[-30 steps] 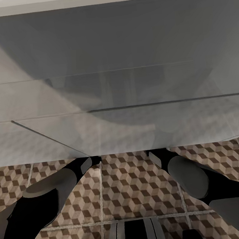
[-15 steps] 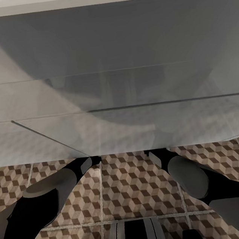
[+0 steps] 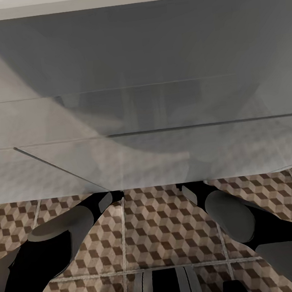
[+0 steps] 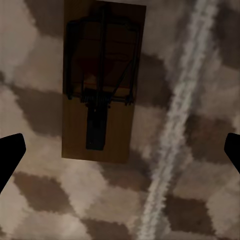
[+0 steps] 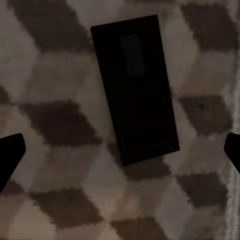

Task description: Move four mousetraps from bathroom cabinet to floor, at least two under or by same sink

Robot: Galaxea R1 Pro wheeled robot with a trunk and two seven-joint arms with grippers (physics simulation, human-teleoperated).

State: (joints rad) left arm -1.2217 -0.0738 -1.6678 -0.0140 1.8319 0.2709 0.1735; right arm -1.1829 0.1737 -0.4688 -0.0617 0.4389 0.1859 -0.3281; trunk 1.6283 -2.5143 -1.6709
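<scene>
Two mousetraps (image 4: 102, 80) (image 5: 135, 90) flat on cube-patterned bathroom floor (image 3: 171, 226), pale grout.

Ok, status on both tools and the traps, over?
Left tool open above mousetrap lying flat on bathroom floor. Right tool open over second mousetrap, dark, flat on the tiles. Both arms reach under the sink.

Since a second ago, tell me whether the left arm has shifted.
No. In the head view the left arm sits at the same spot against the floor's grout line.
</scene>
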